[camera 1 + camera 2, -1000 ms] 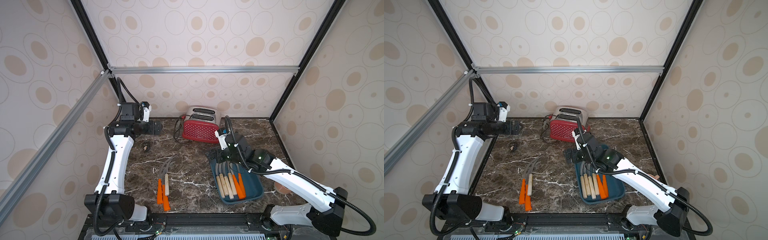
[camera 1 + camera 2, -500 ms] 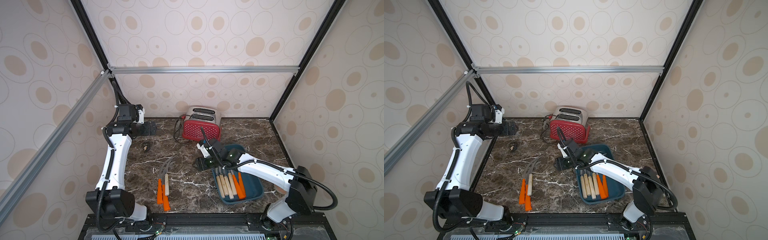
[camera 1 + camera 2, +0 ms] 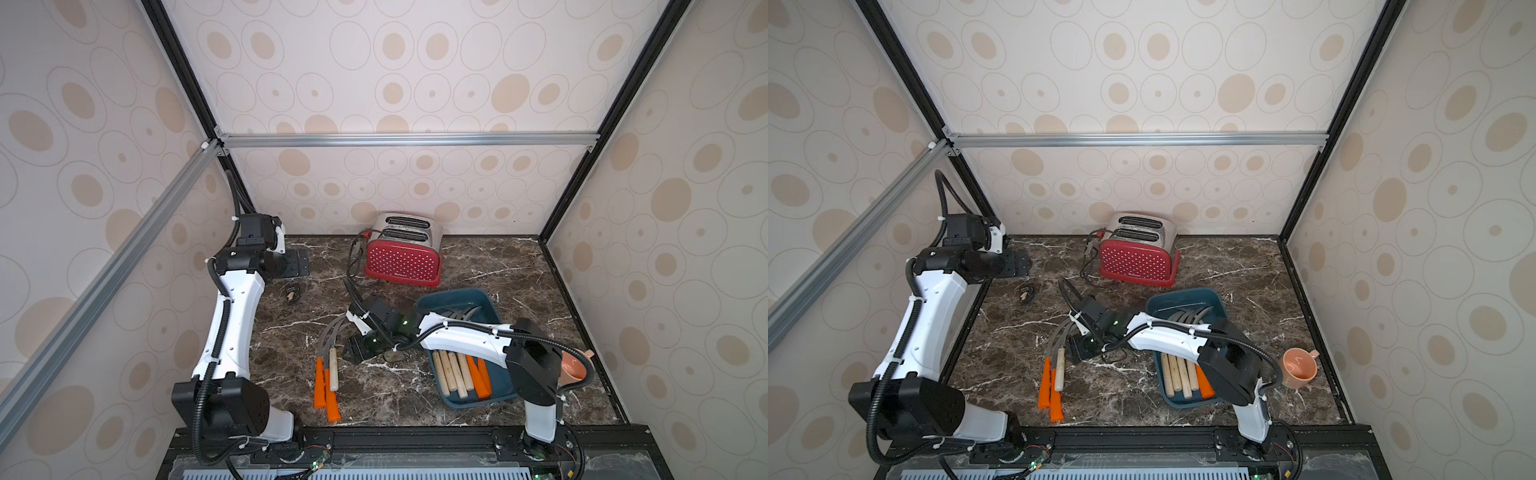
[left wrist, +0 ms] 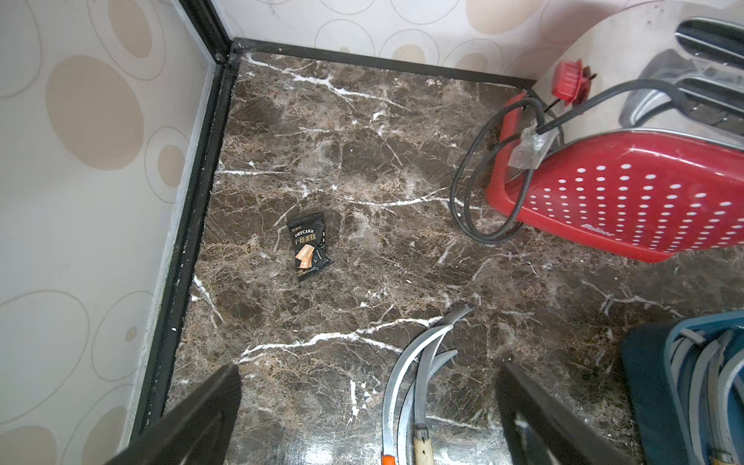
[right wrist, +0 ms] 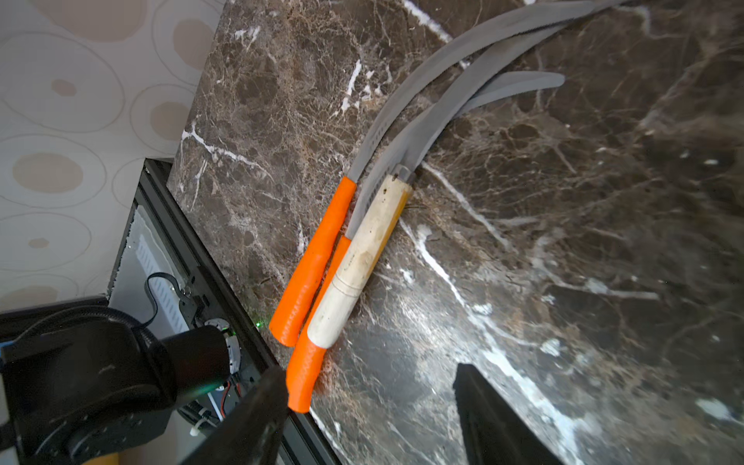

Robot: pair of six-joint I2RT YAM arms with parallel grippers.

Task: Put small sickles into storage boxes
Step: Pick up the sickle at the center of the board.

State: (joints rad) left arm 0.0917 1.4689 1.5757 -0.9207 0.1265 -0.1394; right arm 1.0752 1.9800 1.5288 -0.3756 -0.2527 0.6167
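The right gripper (image 3: 356,350) hangs low over the marble table (image 3: 395,395). Its jaws are apart and there is nothing between them.

Three small sickles (image 3: 327,376) lie in a bunch just beside this gripper, on the side away from the teal tray (image 3: 453,296). Their handles point toward the robot's front rail. Their grey blades curve off the other way, past the gripper's wrist.

In the right wrist view, the wooden-handled sickle (image 5: 362,261) rests on top of the two orange-handled sickles (image 5: 312,265). The end of one orange handle sits right next to one finger (image 5: 257,414), just inside it in this view, at the edge of the gap.

So I think the gripper has to slide a little sideways toward the bunch, away from the tray. Then a handle will lie between the jaws. The jaws look turned about the right way to close across a handle.

The left gripper (image 3: 297,266) is well apart from the bunch, up near the far corner. Its jaws are apart and empty too, so the right arm is the nearer one.

More sickles (image 3: 457,374) already lie in the tray, on the right gripper's other side.
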